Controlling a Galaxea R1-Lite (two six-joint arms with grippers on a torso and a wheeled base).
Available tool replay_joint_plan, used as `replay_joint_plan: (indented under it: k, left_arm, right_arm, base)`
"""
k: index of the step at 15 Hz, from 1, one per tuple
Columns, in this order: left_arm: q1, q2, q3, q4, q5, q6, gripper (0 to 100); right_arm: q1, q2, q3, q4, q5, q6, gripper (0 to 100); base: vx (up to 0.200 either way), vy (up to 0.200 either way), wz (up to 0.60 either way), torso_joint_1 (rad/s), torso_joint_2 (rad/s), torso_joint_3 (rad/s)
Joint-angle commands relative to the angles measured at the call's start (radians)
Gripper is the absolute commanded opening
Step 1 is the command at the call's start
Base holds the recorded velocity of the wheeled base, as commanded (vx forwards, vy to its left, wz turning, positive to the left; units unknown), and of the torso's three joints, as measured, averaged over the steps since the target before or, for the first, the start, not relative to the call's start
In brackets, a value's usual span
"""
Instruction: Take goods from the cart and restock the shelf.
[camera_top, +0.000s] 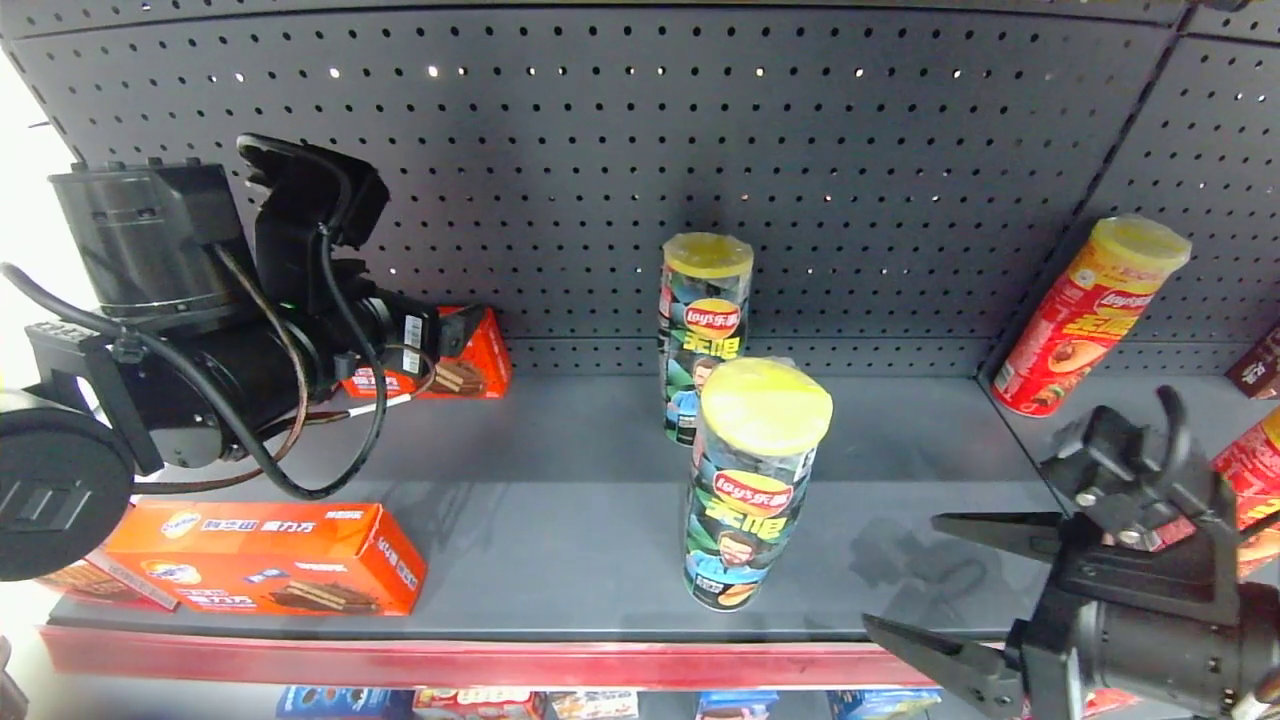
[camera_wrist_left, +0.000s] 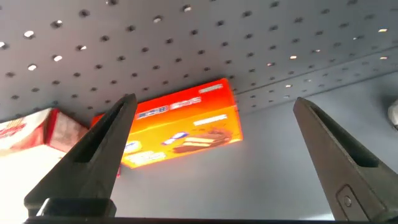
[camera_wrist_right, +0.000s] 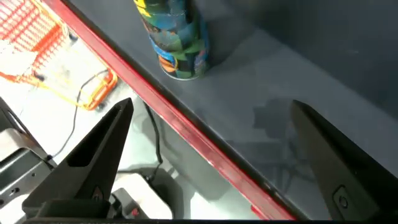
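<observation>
Two chip cans with yellow lids stand upright mid-shelf, one at the back (camera_top: 703, 330) and one nearer the front (camera_top: 755, 480). The front can (camera_wrist_right: 177, 37) is beyond my right gripper (camera_top: 900, 570), which hangs open and empty off the shelf's red front edge (camera_wrist_right: 186, 118), to the can's right. An orange biscuit box (camera_top: 470, 355) lies against the pegboard at the back left. My left gripper (camera_wrist_left: 214, 102) is open and empty, facing that box (camera_wrist_left: 186, 124) from a short way off. A second orange box (camera_top: 270, 555) lies at the front left. An orange wire cart (camera_wrist_right: 37, 37) sits on the floor below.
A red chip can (camera_top: 1090, 315) leans against the pegboard divider on the right, with more red cans (camera_top: 1245, 470) behind my right arm. A red-and-white box (camera_wrist_left: 37, 130) lies beside the back orange box. The grey shelf (camera_top: 560, 500) is bare between the boxes and cans. Goods (camera_top: 480, 703) fill the shelf below.
</observation>
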Motion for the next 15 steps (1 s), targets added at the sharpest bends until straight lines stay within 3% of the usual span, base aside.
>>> replay_joint_plan:
  k: [1,15]
  left_arm:
    - [0.001,0.004,-0.001,-0.003,0.0,0.0,100]
    - [0.001,0.007,-0.004,-0.025,-0.003,0.0,100]
  right_arm:
    - [0.031,0.12,-0.022,-0.012,-0.007,0.001,100]
    - [-0.032,0.309,-0.16,-0.013,-0.018,0.001,100]
  base:
    - [0.0,0.0,0.0,0.0,0.0,0.0]
    - [0.0,0.0,0.0,0.0,0.0,0.0]
